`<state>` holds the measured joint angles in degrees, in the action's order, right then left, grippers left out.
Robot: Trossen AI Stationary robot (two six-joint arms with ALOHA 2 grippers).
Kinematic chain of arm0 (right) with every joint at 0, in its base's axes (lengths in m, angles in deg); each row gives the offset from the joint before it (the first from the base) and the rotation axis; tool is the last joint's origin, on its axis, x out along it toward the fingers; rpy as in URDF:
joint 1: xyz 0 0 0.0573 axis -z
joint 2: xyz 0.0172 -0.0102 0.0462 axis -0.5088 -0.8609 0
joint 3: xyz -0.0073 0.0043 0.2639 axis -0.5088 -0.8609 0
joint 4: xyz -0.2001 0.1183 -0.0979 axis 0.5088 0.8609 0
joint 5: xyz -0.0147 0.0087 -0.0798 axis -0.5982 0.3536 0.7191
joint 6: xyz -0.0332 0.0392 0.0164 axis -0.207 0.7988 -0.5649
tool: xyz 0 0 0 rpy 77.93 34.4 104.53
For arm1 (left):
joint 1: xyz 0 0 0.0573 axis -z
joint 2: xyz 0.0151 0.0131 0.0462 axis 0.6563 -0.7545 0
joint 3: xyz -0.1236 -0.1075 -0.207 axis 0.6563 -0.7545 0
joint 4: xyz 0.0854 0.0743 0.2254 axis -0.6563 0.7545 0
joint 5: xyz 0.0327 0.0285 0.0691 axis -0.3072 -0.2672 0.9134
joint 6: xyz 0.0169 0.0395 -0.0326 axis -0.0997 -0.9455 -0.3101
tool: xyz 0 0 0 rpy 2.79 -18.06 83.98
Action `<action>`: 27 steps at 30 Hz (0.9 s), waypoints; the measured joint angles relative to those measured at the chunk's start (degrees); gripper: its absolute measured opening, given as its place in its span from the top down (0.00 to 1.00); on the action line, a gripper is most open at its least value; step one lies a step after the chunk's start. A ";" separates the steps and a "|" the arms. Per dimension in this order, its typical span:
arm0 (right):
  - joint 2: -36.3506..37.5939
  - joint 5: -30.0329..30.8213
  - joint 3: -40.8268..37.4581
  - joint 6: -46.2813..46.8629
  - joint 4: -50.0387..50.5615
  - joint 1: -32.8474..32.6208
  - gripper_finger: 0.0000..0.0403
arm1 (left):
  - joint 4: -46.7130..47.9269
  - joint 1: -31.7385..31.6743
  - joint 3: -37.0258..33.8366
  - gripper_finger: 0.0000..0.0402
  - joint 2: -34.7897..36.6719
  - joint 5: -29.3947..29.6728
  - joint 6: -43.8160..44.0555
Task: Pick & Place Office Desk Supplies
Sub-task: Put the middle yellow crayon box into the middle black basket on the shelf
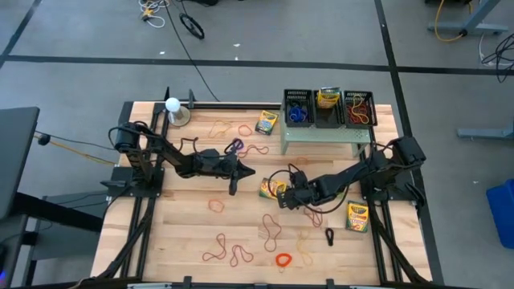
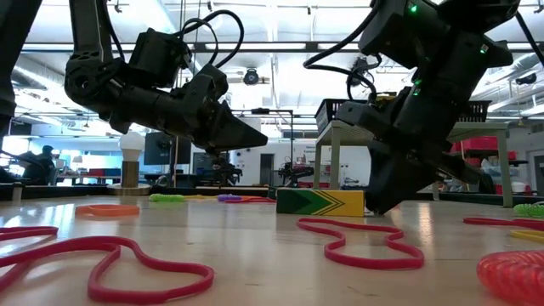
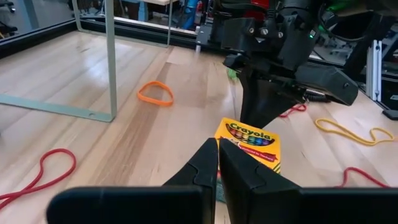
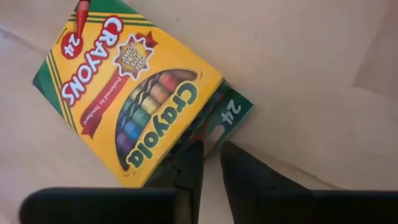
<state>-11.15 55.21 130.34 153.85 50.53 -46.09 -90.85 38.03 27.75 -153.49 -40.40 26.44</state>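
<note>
A yellow-and-green crayon box point(image 4: 130, 93) lies flat on the table's middle point(image 1: 271, 188), face up. My right gripper point(image 4: 211, 152) slants down at the box's green end flap point(image 4: 231, 113), its fingers a narrow gap apart. It shows in the low view point(image 2: 378, 204) at the box's right end point(image 2: 320, 201). My left gripper point(image 3: 218, 155) is shut and empty. It hovers level above the table point(image 1: 245, 170), pointing at the same box point(image 3: 249, 140) from the table's left. My right gripper's fingertips point(image 4: 189, 155) stand at the corner of the crayon box beside its green end flap, coming slanting from above. Whether they touch the box I cannot tell. The box lies flat on the table.
Two more crayon boxes lie at the far middle point(image 1: 266, 122) and near right point(image 1: 357, 217). Rubber bands point(image 1: 271, 230) and an orange ring point(image 1: 283, 259) are strewn over the near half. A pale green stand point(image 1: 325, 132) carries black bins point(image 1: 297, 107). A white ball point(image 1: 173, 104) stands far left.
</note>
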 joint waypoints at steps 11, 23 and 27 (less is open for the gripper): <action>0.15 1.67 -0.11 -10.38 0.20 0.41 0.99 | 0.06 -0.10 0.00 0.93 0.00 0.00 6.66; 0.64 6.16 0.02 -30.56 0.04 0.39 1.00 | 1.76 -0.10 0.00 0.67 0.00 -3.67 9.19; 0.66 7.15 0.03 -35.35 -1.97 0.41 1.00 | 1.90 -0.10 0.00 0.55 0.00 -3.64 9.21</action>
<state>-10.50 62.36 130.37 118.51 48.57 -45.68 -88.95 37.92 27.75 -153.49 -44.03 35.65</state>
